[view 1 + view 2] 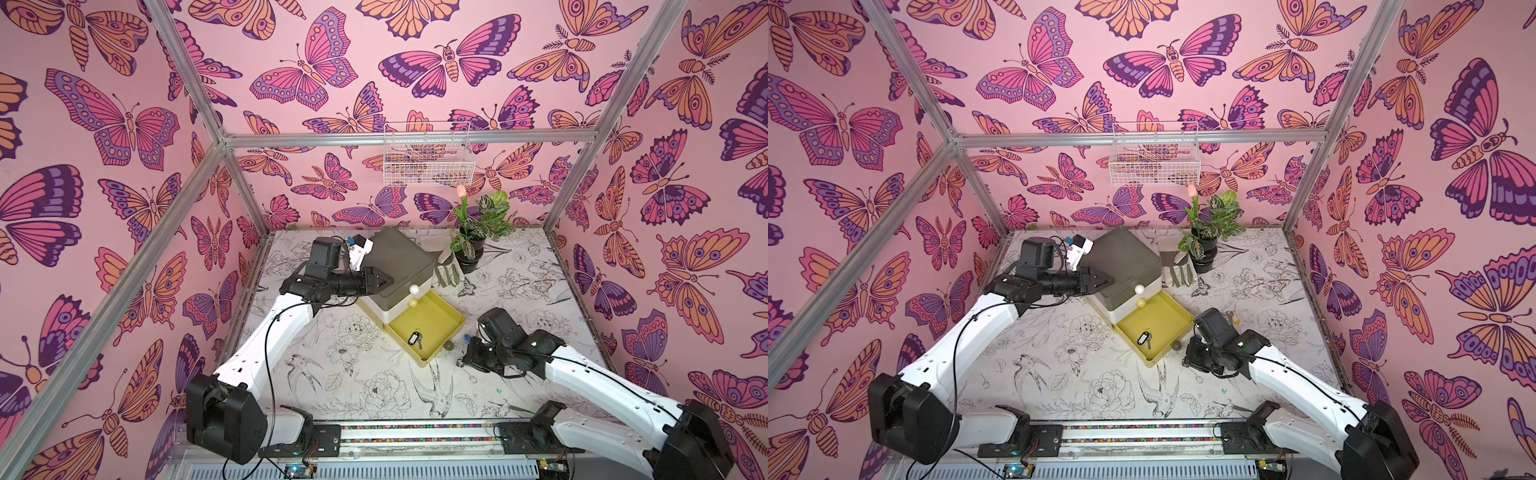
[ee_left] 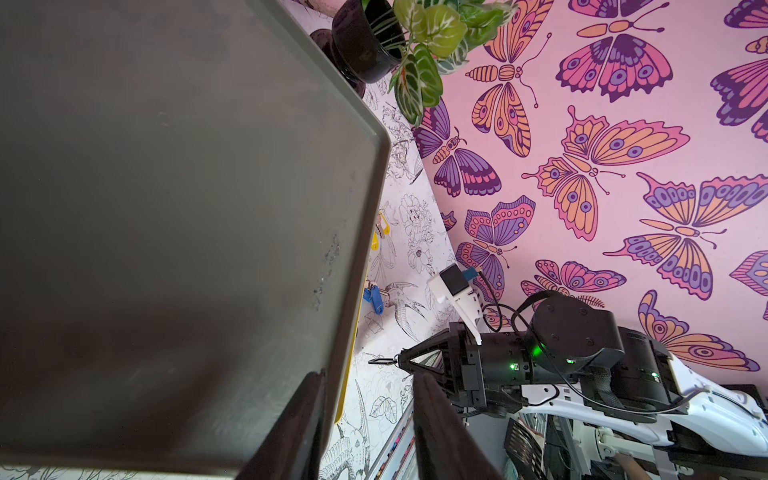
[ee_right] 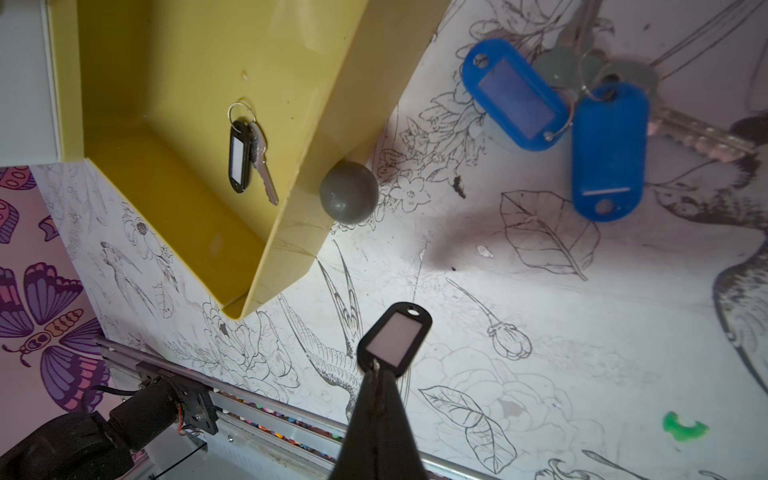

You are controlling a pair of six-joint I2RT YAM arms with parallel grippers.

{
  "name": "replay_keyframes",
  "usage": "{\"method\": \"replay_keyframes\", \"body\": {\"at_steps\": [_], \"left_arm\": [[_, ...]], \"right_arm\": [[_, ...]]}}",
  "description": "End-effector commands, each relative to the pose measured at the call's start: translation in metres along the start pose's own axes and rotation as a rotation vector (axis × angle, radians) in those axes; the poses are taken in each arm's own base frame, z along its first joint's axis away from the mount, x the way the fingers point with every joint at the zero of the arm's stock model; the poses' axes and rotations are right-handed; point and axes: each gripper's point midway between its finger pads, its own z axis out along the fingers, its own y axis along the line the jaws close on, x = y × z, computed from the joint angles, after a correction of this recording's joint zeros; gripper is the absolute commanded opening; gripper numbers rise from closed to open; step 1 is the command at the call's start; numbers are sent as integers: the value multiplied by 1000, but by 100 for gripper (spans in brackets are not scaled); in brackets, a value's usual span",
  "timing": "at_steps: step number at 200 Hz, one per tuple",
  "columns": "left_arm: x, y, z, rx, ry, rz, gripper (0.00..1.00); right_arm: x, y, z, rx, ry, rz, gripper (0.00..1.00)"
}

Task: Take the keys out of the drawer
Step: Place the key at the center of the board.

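The tabletop (image 1: 332,374) carries a grey cabinet (image 1: 399,257) whose yellow bottom drawer (image 1: 436,320) is pulled out. The left gripper (image 1: 388,281) sits at the cabinet's top edge. Its jaws are slightly apart in the left wrist view, and I cannot tell whether they pinch the rim. The right gripper (image 3: 376,370) is clenched on the ring of the held key (image 3: 395,338), whose black tag hangs outside the drawer near its front corner. Two blue-tagged keys (image 3: 515,95) lie on the tabletop beside the drawer. The drawer key (image 3: 241,156), also black-tagged, lies on the drawer's floor. A grey knob (image 3: 348,192) juts from the drawer's front.
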Motion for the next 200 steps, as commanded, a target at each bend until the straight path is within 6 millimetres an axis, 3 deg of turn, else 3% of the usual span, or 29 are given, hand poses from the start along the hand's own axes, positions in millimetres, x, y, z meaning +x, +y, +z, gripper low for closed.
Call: {"method": "replay_keyframes", "body": {"at_steps": [1,76,153,200], "left_arm": [[2,-3,-3,4,-13,23,40],[2,0,0,-3,-8,19,40],[2,2,2,-3,-2,18,40],[3,3,2,-4,0,19,40]], "right_arm": [[3,6,8,-30,17,15,0],[2,-1,26,4,41,14,0],[-19,-23,21,96,-12,52,0],[-26,-25,28,101,-5,53,0]]}}
